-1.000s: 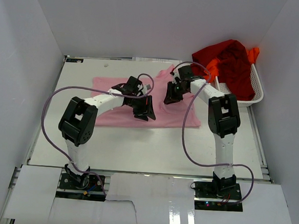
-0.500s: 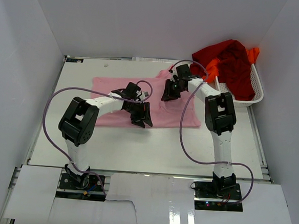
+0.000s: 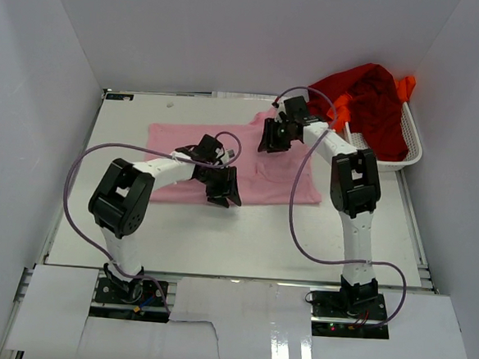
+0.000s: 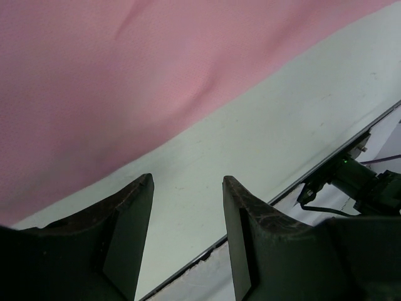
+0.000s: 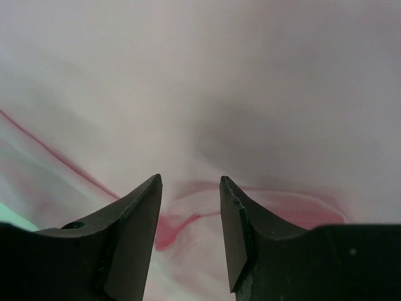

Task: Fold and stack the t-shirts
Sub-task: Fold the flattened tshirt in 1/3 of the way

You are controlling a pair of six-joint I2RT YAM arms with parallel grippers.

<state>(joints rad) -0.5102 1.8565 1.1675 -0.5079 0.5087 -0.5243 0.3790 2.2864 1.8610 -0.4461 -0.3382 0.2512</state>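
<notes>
The light pink t-shirt [image 3: 176,138] lies spread flat on the table's middle. It fills the top of the left wrist view [image 4: 125,69] and all of the right wrist view [image 5: 200,75]. My left gripper [image 3: 222,196] is open and empty at the shirt's near edge, jaws over bare table [image 4: 186,188]. My right gripper [image 3: 268,142] is open and empty over the shirt's far right part, jaws above a fold [image 5: 190,188]. The dark red t-shirt [image 3: 368,98] and the bright orange t-shirt [image 3: 405,87] lie heaped in the basket.
A white mesh basket [image 3: 412,150] stands at the back right corner. White walls close in the table on three sides. The table's near edge [image 4: 326,166] shows in the left wrist view.
My left gripper has moved nearer, from on the shirt to its near edge. My right gripper has moved a little farther back over the shirt.
</notes>
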